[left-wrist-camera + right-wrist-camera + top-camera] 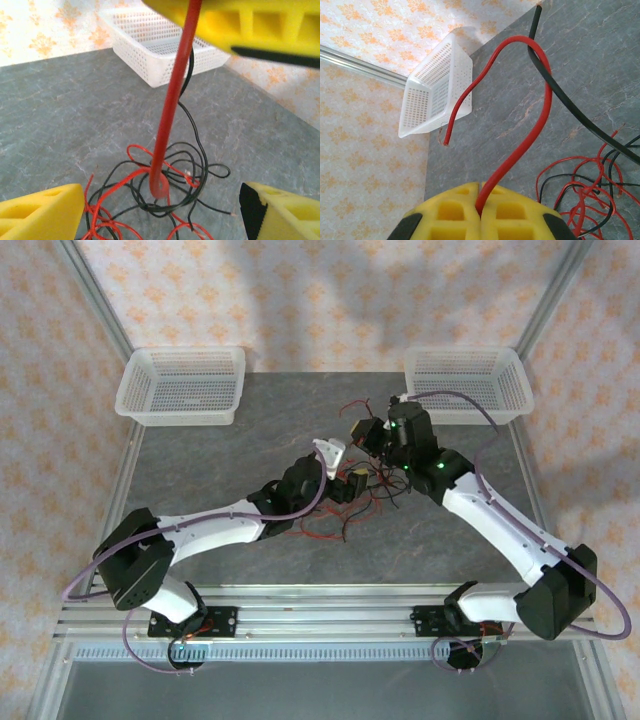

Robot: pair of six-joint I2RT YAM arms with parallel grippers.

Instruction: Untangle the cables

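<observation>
You've got bare grey table (200,470) out to both corner baskets (150,410), left gripper (162,195) spread over the cables (332,525), right gripper (481,197) pinching a red cable (540,120).

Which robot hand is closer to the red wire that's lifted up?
Right. The right gripper is shut on the red wire, pinching it tight. The left gripper is open, with that wire hanging just in front of it, untouched.

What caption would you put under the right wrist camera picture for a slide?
Right gripper shut on a red cable, a black cable crossing it, white basket beyond.
</observation>
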